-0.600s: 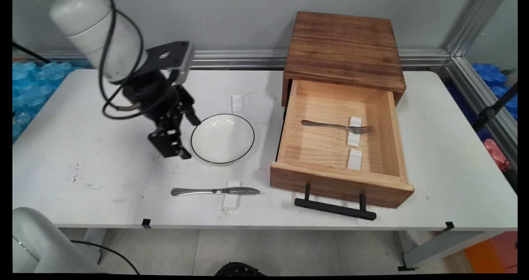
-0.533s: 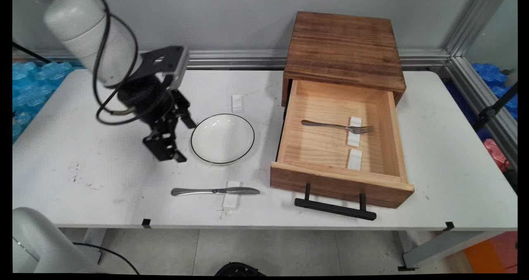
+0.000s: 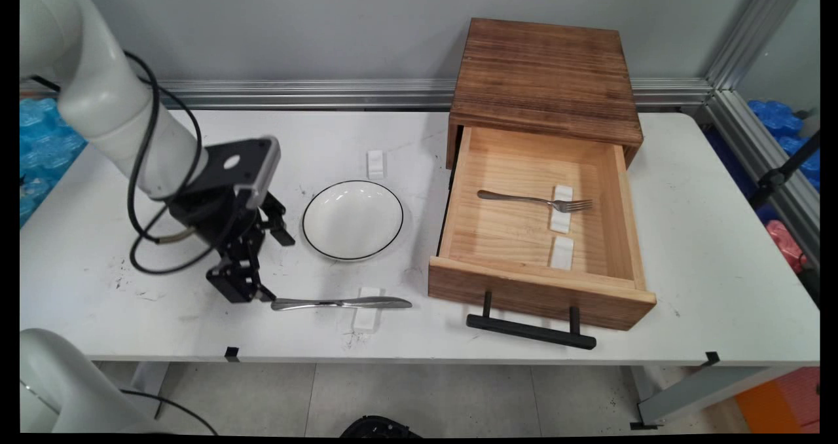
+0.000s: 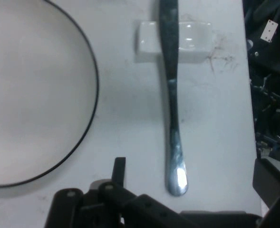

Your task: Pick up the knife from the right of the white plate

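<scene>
At surface's near edge, 6 o'clock of plate (image 3: 352, 220): knife (image 3: 340, 303), blade on white rest (image 3: 366, 308). My hand (image 3: 252, 287) at handle tip, holding nothing; opening I cannot tell. Knife likely stiff, thin, slick; I'd grip handle.

No legible text or labels

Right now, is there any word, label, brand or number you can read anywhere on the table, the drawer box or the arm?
None: no readable text in either view.
White arm: no lettering shows on the visible links.
Dark wooden drawer box, white black-rimmed plate, steel knife, steel fork: unmarked.
Small white tag with dark specks, off the table edge in the hand view: too small to read.
</scene>
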Robot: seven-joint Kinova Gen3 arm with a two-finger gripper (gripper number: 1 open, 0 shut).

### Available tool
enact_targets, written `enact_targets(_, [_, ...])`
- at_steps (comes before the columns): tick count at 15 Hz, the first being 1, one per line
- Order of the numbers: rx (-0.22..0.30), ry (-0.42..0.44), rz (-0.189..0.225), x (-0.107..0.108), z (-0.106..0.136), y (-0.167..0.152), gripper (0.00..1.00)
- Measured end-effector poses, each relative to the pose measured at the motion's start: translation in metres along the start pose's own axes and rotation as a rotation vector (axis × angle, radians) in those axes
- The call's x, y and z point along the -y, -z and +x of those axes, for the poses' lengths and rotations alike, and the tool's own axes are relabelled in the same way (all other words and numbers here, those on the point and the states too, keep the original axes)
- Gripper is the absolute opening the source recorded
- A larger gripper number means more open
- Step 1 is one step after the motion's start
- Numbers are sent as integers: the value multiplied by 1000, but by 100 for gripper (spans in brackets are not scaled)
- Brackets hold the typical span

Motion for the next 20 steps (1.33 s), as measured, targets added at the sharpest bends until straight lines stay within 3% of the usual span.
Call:
enact_targets(9, [-5, 30, -2, -15, 14, -56, 100])
enact_targets(20, [-9, 60, 1, -7, 28, -90, 100])
